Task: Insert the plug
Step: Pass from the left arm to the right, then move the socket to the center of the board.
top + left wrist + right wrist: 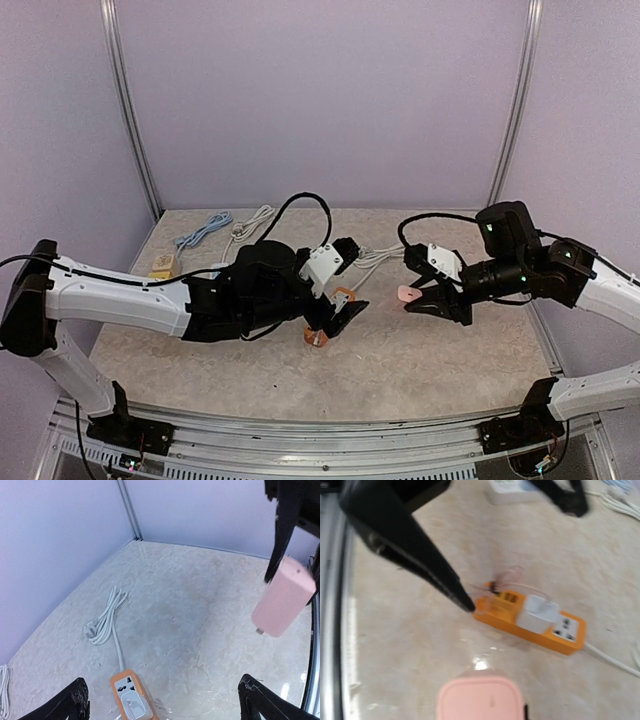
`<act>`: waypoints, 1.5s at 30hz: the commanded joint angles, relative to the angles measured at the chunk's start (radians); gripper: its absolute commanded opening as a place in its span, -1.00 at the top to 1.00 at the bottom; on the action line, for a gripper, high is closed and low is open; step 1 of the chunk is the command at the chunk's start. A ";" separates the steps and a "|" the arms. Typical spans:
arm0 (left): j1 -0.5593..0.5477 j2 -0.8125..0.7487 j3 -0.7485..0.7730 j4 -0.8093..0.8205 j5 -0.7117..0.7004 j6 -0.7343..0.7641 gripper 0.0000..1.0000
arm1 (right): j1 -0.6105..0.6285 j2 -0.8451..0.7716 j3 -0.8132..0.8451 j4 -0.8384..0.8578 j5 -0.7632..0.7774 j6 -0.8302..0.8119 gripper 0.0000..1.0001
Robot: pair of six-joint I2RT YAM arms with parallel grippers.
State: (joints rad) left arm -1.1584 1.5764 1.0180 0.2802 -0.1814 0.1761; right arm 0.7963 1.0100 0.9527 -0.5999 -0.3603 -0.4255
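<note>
The pink plug [408,294] hangs above the table in my right gripper [413,298], which is shut on it. In the left wrist view the plug [283,597] sits at the upper right, tilted, with a small metal tip at its lower end. In the right wrist view the plug [480,697] fills the bottom edge and hides my right gripper's fingers. An orange power strip [131,697] with a white adapter in it lies flat on the table, also seen from the right wrist [530,615]. My left gripper [167,707] stands open well above the strip, holding nothing.
A coiled white cable [105,617] runs from the strip toward the back. A blue cable [205,230] and a yellow block [162,265] lie at the back left. More white cable [375,258] lies at the back left. Walls close the back and sides.
</note>
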 commanded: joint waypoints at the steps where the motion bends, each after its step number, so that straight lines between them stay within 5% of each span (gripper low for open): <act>1: -0.005 0.082 0.017 -0.149 -0.236 -0.143 -0.98 | 0.009 -0.011 0.041 0.038 0.124 0.048 1.00; 13: 0.029 0.278 0.125 -0.277 -0.319 -0.296 -0.98 | 0.005 -0.038 0.051 0.048 0.133 0.062 1.00; 28: 0.079 0.336 0.088 -0.287 -0.134 -0.350 -0.79 | 0.007 -0.026 0.062 0.059 0.152 0.035 1.00; 45: 0.091 0.375 0.094 -0.366 -0.110 -0.392 -0.54 | 0.006 -0.013 0.070 0.064 0.150 0.039 1.00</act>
State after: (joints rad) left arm -1.0721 1.9274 1.1152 -0.0547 -0.3122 -0.1970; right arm 0.7963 0.9920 1.0012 -0.5503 -0.2115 -0.3847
